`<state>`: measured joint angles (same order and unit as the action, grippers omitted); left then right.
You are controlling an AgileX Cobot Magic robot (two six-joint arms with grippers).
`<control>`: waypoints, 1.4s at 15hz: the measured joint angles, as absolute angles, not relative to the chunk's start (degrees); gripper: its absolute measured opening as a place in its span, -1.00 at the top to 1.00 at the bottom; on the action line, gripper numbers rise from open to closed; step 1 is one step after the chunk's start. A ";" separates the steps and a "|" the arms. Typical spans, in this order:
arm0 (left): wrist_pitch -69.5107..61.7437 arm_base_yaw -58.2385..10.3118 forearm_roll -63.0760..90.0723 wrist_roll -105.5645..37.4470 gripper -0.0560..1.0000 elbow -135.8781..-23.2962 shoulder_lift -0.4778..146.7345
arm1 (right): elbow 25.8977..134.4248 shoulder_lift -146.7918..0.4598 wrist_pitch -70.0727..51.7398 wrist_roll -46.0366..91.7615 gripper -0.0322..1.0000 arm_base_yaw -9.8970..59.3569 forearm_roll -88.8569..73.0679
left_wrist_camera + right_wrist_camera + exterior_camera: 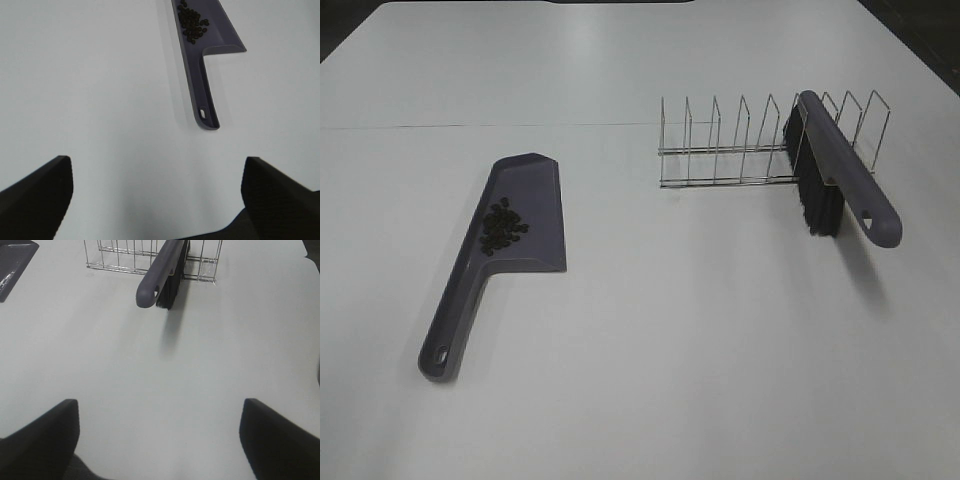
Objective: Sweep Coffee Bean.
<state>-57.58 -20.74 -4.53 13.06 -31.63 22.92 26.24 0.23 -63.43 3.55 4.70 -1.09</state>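
Observation:
A cluster of coffee beans (502, 229) lies inside the purple dustpan (530, 215), which rests flat on the white table at the left, handle toward the front. The beans (192, 22) and dustpan (202, 85) also show in the left wrist view. A purple brush (845, 170) with black bristles (817, 200) sits in the wire rack (720, 150) at the right, and shows in the right wrist view (160, 275). My left gripper (157, 192) is open, empty, well short of the dustpan handle. My right gripper (160, 435) is open, empty, well short of the brush. Neither gripper shows in the exterior view.
The wire rack (115, 255) stands at the back right with several empty slots. A dark object (12, 265) lies at the table edge in the right wrist view. A faint seam (470, 126) crosses the white table.

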 joint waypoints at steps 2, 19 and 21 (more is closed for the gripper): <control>-57.64 -20.74 -4.53 13.06 -0.69 -31.57 18.74 | 26.24 0.23 -63.43 3.55 -0.54 4.70 -1.09; -62.51 -20.74 -10.60 13.29 -0.69 -29.91 -0.40 | 26.24 0.23 -63.43 3.55 -0.54 4.70 -1.09; -62.51 -20.74 -10.60 13.29 -0.69 -29.91 -0.40 | 26.24 0.23 -63.43 3.55 -0.54 4.70 -1.09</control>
<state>-62.51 -20.74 -10.60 13.29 -29.91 -0.40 26.24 0.23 -63.43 3.55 4.70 -1.09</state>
